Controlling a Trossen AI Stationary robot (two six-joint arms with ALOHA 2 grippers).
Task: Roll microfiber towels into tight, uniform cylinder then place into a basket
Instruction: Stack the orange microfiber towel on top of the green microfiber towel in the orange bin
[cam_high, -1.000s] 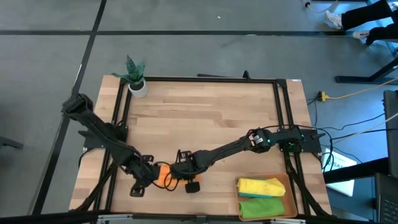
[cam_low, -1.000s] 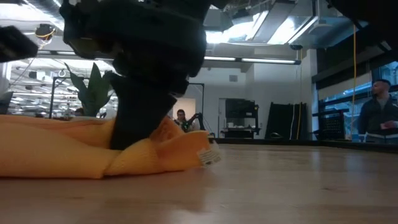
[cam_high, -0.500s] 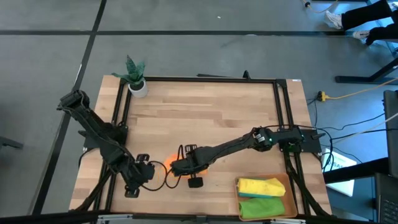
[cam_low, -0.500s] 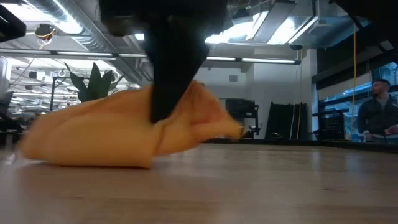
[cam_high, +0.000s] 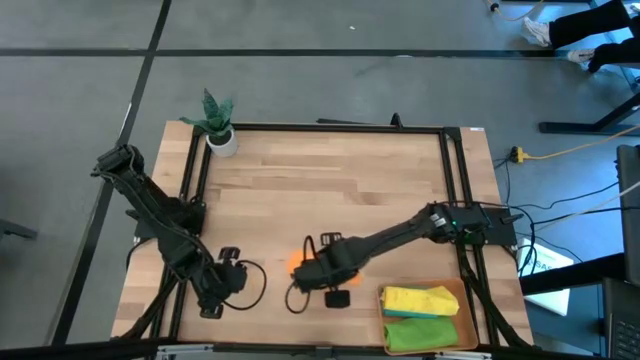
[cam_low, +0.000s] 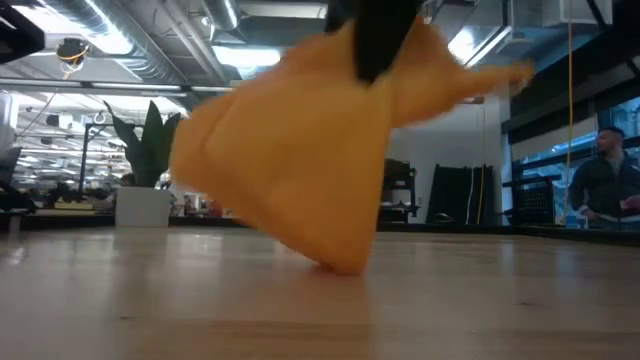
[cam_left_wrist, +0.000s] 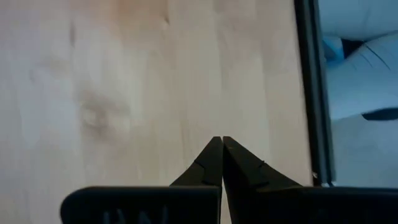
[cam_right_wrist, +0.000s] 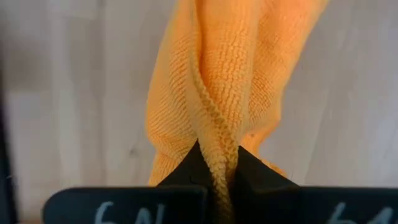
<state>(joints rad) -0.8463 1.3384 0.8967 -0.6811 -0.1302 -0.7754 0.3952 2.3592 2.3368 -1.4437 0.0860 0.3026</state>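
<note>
We saw even, bright overhead light with soft, faint shadows on the table (cam_high: 330, 180). In the low view, ceiling strip lights (cam_low: 240, 55) glared, and the orange towel (cam_low: 300, 160) was smeared by motion blur. Both wrist views looked soft and slightly unfocused.

The orange towel (cam_low: 300, 150) was lying flat on the table (cam_high: 330, 190) with both grippers at it. Now the right gripper (cam_right_wrist: 214, 163) has lifted it, pinched tight, and only the low tip is near the wood. It has also moved toward the basket (cam_high: 455, 292). The left gripper (cam_left_wrist: 219, 152) has stayed shut. It has risen a little, closed on nothing.
</note>
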